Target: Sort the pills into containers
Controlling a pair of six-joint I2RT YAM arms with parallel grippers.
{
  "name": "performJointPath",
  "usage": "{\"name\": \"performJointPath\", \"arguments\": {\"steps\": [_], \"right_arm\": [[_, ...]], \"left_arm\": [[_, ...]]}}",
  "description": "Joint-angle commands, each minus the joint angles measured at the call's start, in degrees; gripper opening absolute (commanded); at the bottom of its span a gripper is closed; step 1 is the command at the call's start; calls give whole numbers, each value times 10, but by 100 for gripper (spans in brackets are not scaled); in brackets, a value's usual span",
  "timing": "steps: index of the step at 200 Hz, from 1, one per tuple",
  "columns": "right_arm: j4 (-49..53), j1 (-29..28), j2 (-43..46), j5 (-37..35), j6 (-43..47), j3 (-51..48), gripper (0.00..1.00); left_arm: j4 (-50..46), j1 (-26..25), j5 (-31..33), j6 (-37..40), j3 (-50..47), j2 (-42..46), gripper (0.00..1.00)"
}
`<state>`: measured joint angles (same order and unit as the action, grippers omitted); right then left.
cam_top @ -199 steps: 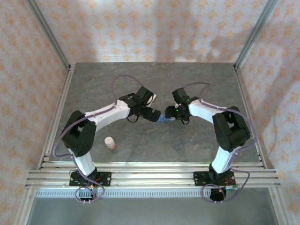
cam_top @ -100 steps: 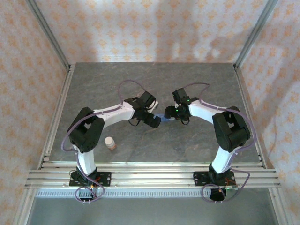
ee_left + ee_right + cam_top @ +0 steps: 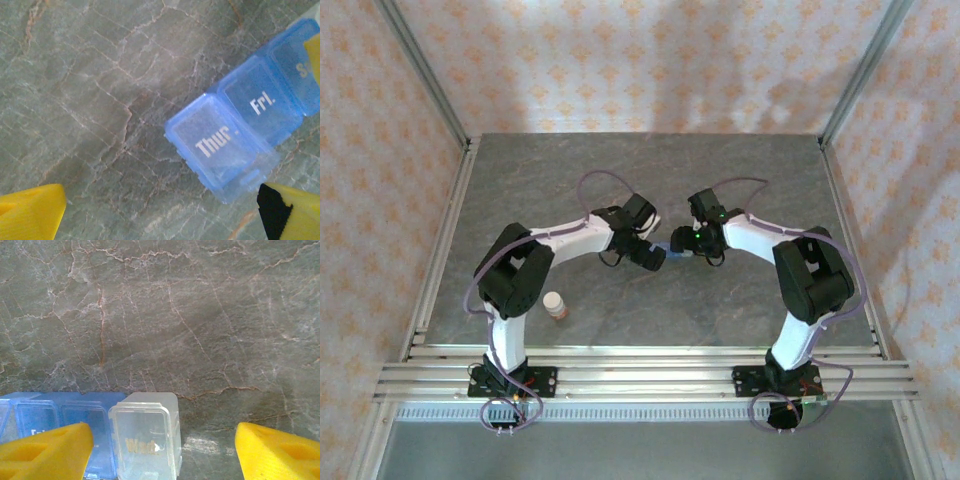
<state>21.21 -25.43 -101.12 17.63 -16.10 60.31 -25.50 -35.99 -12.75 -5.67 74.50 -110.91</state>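
Observation:
The containers (image 3: 250,135) are a translucent blue pill box strip lying flat on the stone table, with closed lids marked Thur and Fri. A clear compartment (image 3: 145,440) marked Wed joins the strip's end. In the top view the box (image 3: 669,249) lies between the two gripper heads. My left gripper (image 3: 160,215) is open, just short of the Thur end, with bare table between its yellow fingers (image 3: 30,212). My right gripper (image 3: 162,452) is open over the Wed compartment, which sits close to its left finger (image 3: 47,450). The pills are out of view.
A white-capped orange-brown bottle (image 3: 555,305) stands upright near the left arm's base. The grey stone table (image 3: 740,170) is bounded by metal rails and patterned walls. Both arms reach inward and nearly meet at the table's middle.
The left arm has folded further, its elbow swinging right, and its gripper has edged closer to the pill box. The right arm has stayed put.

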Motion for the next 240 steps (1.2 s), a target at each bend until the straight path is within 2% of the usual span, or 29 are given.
{"name": "performJointPath", "arguments": {"steps": [1,166,240], "right_arm": [[13,1,-20,-11,-3,-19,76],[4,1,-34,-8,-5,-29,75],[1,0,-37,-3,-9,-29,75]], "left_arm": [[-4,11,18,16,25,-11,100],[-21,75,14,9,111,-64,100],[-13,79,11,-5,116,-83,100]]}}
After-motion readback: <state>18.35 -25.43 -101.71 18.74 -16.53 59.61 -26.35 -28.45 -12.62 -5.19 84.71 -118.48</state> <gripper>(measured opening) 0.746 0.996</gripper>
